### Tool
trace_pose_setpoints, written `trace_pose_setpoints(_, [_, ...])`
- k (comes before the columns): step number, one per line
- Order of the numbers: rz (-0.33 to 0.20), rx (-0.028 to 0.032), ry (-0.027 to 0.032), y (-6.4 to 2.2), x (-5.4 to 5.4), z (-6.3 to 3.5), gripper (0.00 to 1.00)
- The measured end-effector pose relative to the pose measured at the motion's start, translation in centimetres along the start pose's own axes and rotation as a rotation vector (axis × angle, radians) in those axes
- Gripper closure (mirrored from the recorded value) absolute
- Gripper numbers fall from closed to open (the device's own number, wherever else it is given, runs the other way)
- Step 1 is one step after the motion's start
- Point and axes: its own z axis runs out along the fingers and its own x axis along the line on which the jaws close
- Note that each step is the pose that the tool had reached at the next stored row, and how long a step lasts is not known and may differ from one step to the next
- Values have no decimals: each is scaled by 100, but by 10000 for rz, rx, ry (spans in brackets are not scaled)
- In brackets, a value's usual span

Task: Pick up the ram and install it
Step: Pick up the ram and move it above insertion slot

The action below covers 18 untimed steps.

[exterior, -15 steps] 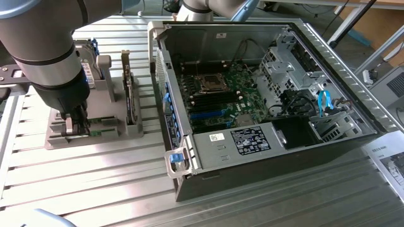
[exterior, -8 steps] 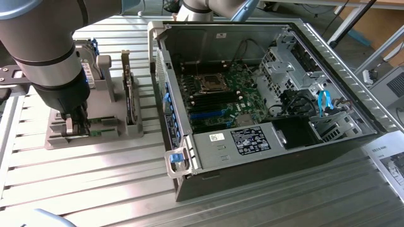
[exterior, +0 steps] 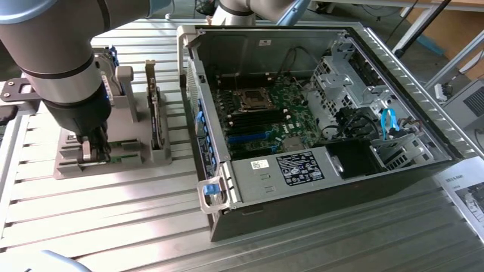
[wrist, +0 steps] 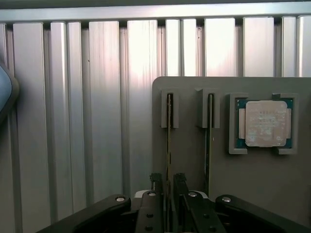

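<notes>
At the exterior view's left, the gripper is lowered over the holder. Its fingers are open astride the ram, which stands on edge in its slot, not yet gripped. At the right sits the case; pick-up and installation both remain.

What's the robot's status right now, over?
Open gripper straddling the ram. Ram on edge in its holder slot, not gripped. The neighbouring stick stands apart.

Ram: thin green stick w/ dark edge, seen edge-on. Stands upright on its long edge, seated in slot of grey holder, mid-left of ext. view.
</notes>
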Motion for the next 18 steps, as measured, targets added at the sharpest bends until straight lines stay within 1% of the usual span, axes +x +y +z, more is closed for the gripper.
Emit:
trace_pose_setpoints(5, [0,0,-1,-42,-1,0,76])
trace_pose_setpoints(18, [0,-1,2,-43,-1,27,76])
